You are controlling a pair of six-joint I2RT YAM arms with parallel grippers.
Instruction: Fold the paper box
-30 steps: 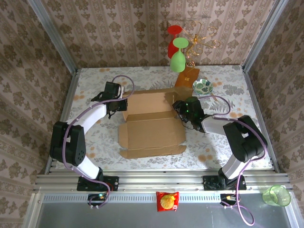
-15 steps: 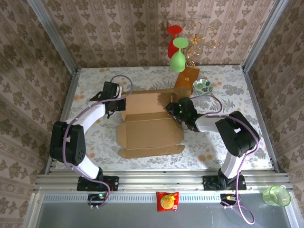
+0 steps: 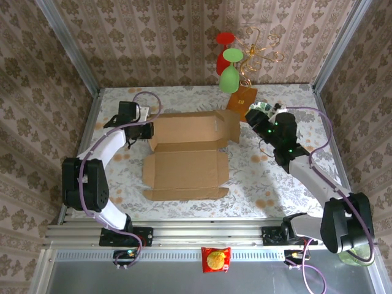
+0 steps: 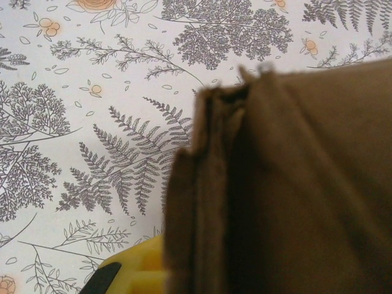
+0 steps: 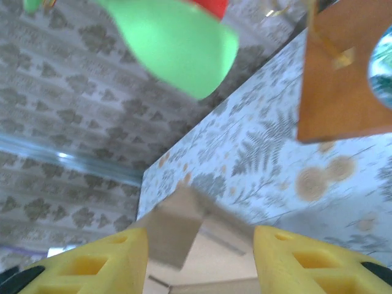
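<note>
Claw check: reading left claw (image 3: 137,125) as clenched on the left end of the paper box (image 3: 184,165). Seeing the cardboard edge right up against its wrist cam with one yellow finger (image 4: 135,275) beside it; can't see the other finger behind the board. Reading right claw (image 3: 252,116) as half open and closing, with fingers apart, nothing between them, and hovering just beside the raised right flap. Got the box mid-counter (image 3: 275,177), with the rear panel tilted up and the front panels flat.

Risks, as a judgement:
- Could drag the whole sheet sideways instead of creasing it by pulling from one end only. Could also slip off or tear that edge.
- Expect spring-back on the right flap with nothing pinning it.
- Could clip the small patterned bowl (image 3: 262,111) or the wire glass rack (image 3: 242,98) by swinging the right claw, both just beside it. Might topple the hanging green glass (image 3: 229,78).
</note>
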